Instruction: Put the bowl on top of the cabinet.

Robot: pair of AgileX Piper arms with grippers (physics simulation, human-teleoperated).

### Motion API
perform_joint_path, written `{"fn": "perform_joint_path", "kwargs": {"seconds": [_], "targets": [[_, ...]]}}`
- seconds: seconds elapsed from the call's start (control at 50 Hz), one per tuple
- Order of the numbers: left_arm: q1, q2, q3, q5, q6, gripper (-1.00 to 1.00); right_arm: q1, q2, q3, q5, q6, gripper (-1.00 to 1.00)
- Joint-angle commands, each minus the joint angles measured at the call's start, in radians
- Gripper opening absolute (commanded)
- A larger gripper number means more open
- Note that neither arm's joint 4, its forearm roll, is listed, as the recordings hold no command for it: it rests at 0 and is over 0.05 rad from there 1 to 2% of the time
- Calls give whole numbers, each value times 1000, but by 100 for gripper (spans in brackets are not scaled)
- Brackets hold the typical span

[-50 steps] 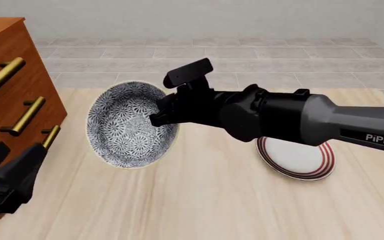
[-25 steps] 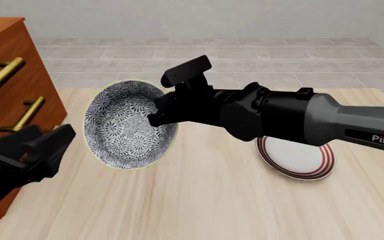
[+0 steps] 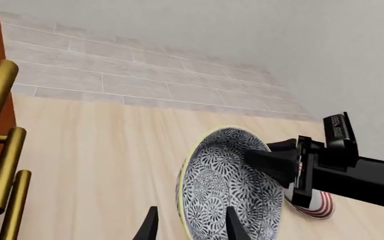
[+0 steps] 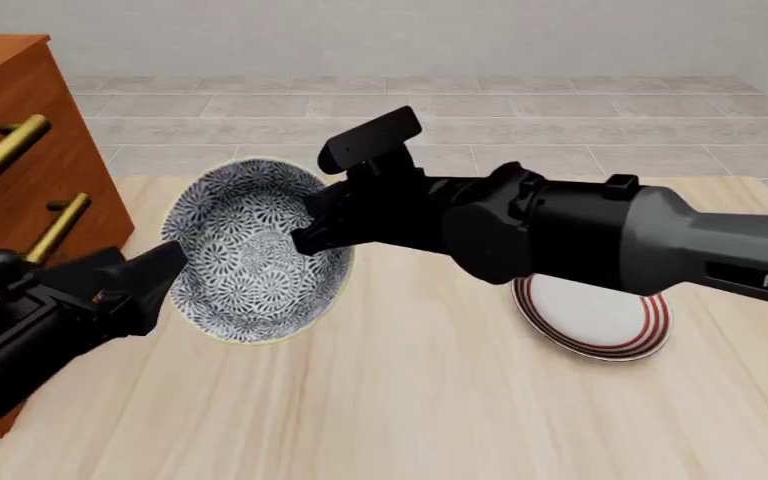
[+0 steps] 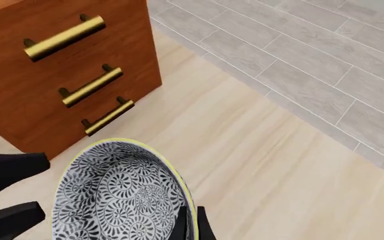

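The right end effector (image 4: 315, 228) is gripping the tilted bowl (image 4: 253, 252) by its right rim; the released left end effector (image 4: 157, 280) is flanking its left rim, the cabinet (image 4: 17, 150) at frame left.

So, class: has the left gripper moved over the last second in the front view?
Yes. The left gripper has swung away from the cabinet toward the bowl, and its fingers now sit by the bowl's near rim.

Simulated home-like room, likely dining or kitchen corner. Evidence: pale wood-grain desk (image 4: 424, 400); reddish wooden cabinet (image 5: 38, 90) with brass bar handles (image 5: 64, 37); crockery out, namely patterned bowl (image 4: 257, 250) and red-ringed plate (image 4: 598, 318); grey tiled floor (image 4: 491, 120) beyond desk edge; plain pale wall (image 4: 424, 35) behind. Flat lighting, clean render surfaces.
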Motion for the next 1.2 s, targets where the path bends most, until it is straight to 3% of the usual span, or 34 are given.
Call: {"fn": "perform_joint_path", "kwargs": {"seconds": [0.02, 0.72, 0.74, 1.2], "targets": [[-15, 68, 6, -62, -15, 100, 4, -11, 1, -3, 5, -100], [-45, 207, 27, -198, -31, 100, 5, -18, 12, -8, 8, -100], [-39, 201, 25, -194, -19, -100, 5, -19, 12, -7, 7, -100], [-33, 211, 30, -204, -26, -100, 2, -29, 17, -6, 5, -100]]}}
